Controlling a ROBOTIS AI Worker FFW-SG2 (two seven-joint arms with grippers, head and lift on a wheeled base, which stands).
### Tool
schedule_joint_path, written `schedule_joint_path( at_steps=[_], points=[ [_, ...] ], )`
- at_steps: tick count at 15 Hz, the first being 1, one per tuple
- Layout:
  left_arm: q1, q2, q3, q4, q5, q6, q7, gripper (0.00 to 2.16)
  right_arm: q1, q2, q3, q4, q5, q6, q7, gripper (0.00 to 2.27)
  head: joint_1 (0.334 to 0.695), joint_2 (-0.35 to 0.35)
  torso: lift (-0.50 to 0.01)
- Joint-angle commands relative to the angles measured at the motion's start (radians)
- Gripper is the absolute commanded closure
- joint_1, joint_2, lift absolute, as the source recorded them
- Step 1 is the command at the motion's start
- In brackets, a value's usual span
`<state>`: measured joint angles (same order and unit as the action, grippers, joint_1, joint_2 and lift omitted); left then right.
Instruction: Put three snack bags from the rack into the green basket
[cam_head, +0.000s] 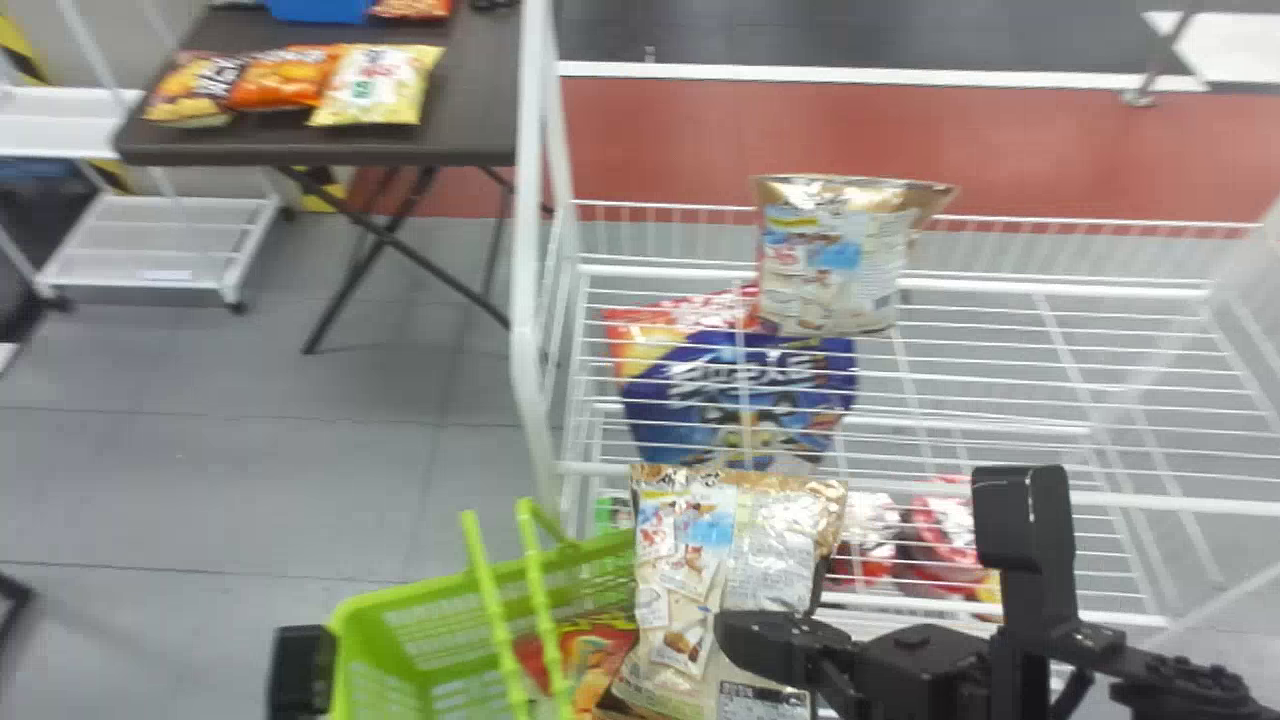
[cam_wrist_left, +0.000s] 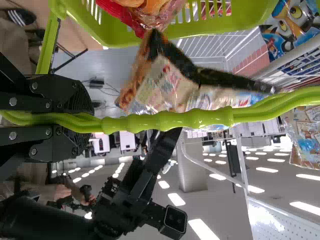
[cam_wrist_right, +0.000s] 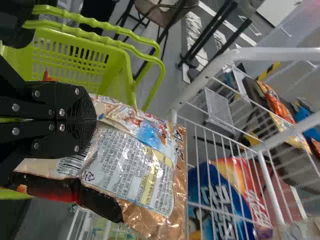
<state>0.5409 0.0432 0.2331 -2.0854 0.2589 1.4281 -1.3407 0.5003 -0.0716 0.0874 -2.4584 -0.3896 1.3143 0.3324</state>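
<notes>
At the green basket (cam_head: 380, 598), the right gripper (cam_head: 735, 640) pinches a snack bag (cam_head: 690, 560), its long axis running toward the rack (cam_head: 526, 300).

The right arm (cam_head: 1040, 620) is black, with boxy joints and a squared block (cam_head: 1022, 520); both arms' black fingers (cam_wrist_right: 82, 105) show round silver screws and fine ridges.

Two green handles (cam_head: 542, 590) stick up across the basket (cam_head: 385, 598), and a snack bag (cam_head: 690, 560) blocks its right side. A tall white post (cam_head: 526, 300) stands at the left end of the rack (cam_head: 1150, 501), but there is room over the right part of the upper shelf (cam_head: 1050, 285)
</notes>
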Motion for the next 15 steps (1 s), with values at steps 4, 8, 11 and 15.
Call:
schedule_joint_path(
  at_steps=[4,8,11,15],
  points=[
    [0.002,-0.002,-0.029,-0.004,0.0,0.001,0.002,2.15,-0.063,-0.01,0.15,0.179,0.034,0.023,-0.007,2.22,0.695,0.216,0.0],
    [0.002,0.0,-0.029,-0.004,-0.001,0.001,0.003,2.15,-0.026,-0.04,0.121,0.13,0.017,-0.017,0.036,0.0,0.695,0.274,0.0],
    [0.001,0.0,-0.029,-0.004,-0.001,0.001,0.006,2.15,-0.019,-0.039,-0.012,0.059,-0.029,-0.039,0.073,0.03,0.695,0.244,0.0],
    [0.002,0.001,-0.026,-0.004,-0.001,0.001,0.003,2.15,-0.026,-0.025,-0.213,0.019,-0.031,-0.158,0.066,0.03,0.695,0.036,0.0]
  ],
)
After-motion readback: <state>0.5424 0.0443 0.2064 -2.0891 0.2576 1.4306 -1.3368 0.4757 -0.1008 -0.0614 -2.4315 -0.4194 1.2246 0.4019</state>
